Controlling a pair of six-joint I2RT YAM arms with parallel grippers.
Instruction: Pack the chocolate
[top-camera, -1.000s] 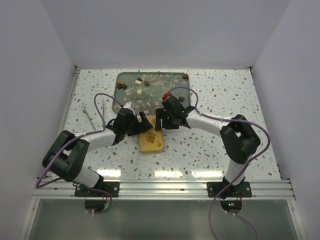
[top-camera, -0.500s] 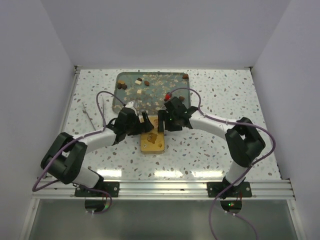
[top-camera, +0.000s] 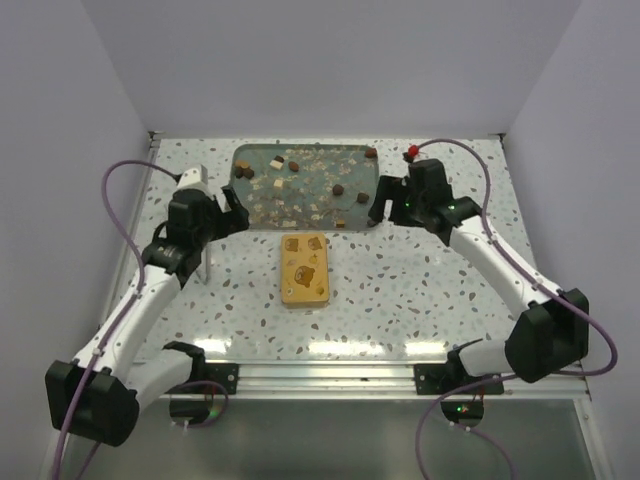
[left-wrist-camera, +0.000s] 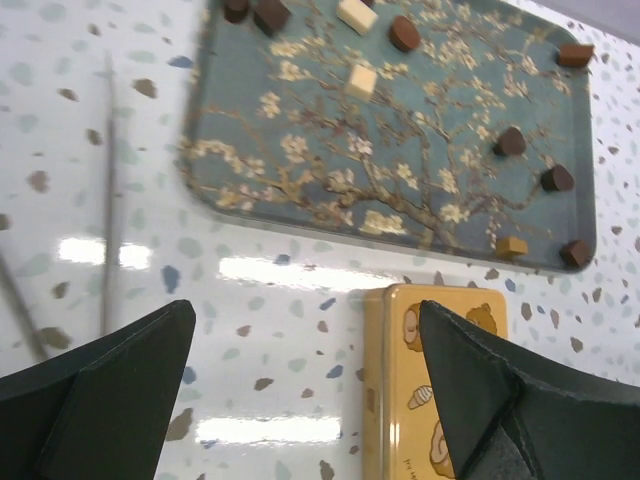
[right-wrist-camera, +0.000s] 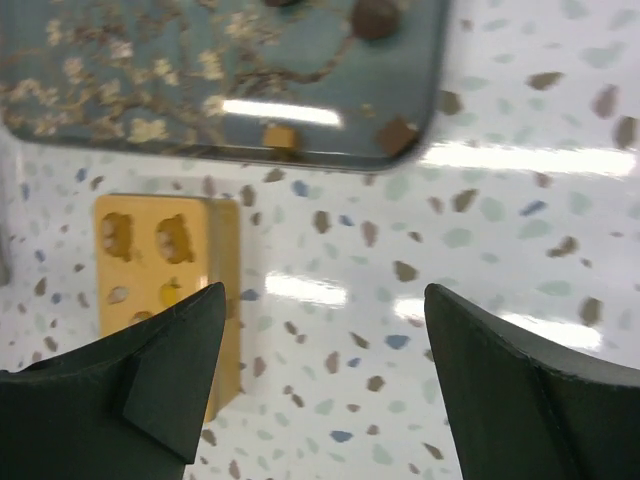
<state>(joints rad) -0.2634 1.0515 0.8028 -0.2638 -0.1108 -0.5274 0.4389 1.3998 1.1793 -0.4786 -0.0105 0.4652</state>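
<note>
Both arms reach forward and splay outward: left arm (top-camera: 140, 300) leans left, right arm (top-camera: 490, 255) leans right, elbows low near the bases. Left gripper (top-camera: 232, 203) points inward to the right, jaws spread wide with nothing between them (wrist cam agrees). Right gripper (top-camera: 383, 203) points inward to the left, jaws apart and holding nothing. The two grippers are well apart.

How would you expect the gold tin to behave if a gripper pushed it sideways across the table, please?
The gold tin lies flat and low, so it would probably slide, not tip. The table looks glossy, reflecting lights, so it may skid easily. Its crisp straight edges suggest it is stiff.
</note>
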